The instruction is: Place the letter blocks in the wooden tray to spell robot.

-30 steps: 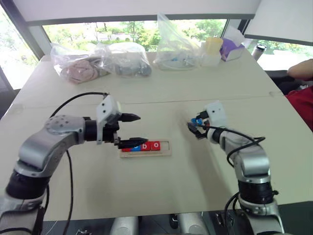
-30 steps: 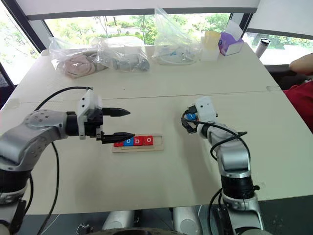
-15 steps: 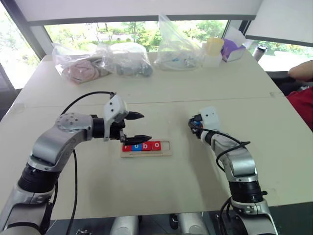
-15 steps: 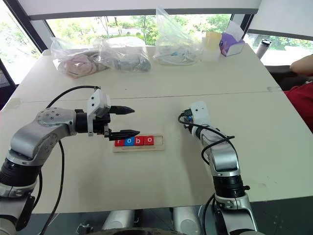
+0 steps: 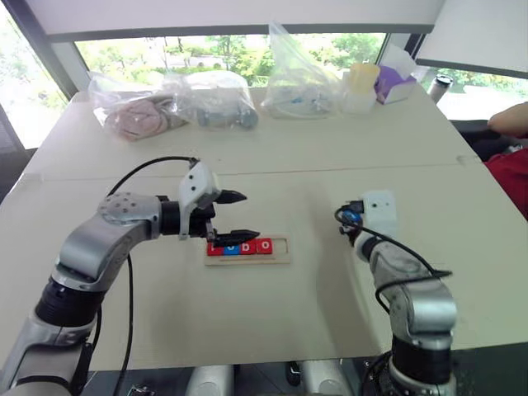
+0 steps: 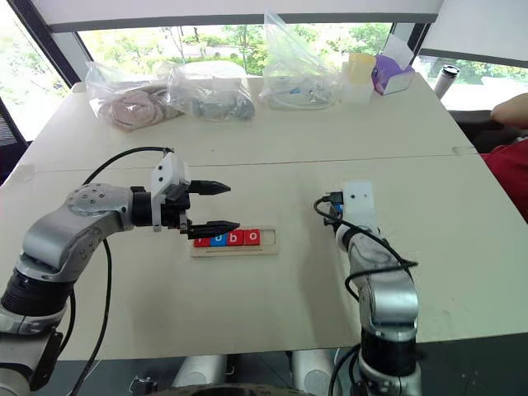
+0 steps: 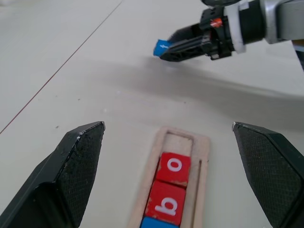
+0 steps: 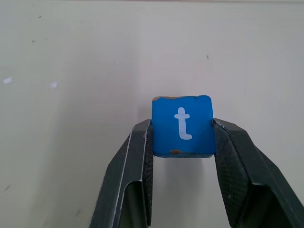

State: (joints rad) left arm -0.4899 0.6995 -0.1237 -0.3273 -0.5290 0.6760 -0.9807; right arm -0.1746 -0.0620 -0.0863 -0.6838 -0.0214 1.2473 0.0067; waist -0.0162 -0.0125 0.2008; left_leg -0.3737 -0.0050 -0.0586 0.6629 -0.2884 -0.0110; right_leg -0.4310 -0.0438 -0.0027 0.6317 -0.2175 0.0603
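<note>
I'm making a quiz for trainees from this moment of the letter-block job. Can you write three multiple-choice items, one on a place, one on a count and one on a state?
1. Where is the empty slot in the wooden tray?
A. At the end toward the right arm
B. At the end under the left gripper
C. In the middle

2. How many letter blocks lie in the tray?
A. Two
B. Four
C. Five

3. What is the right gripper doing?
A. Open over the tray
B. Shut on the blue t block
C. Shut on a red o block

Answers:
1. A, the bare groove follows the last red o.
2. B, the head views show a row of four, red, blue, red, red.
3. B, the right wrist view shows its fingers pinching the tile's two sides.
</note>
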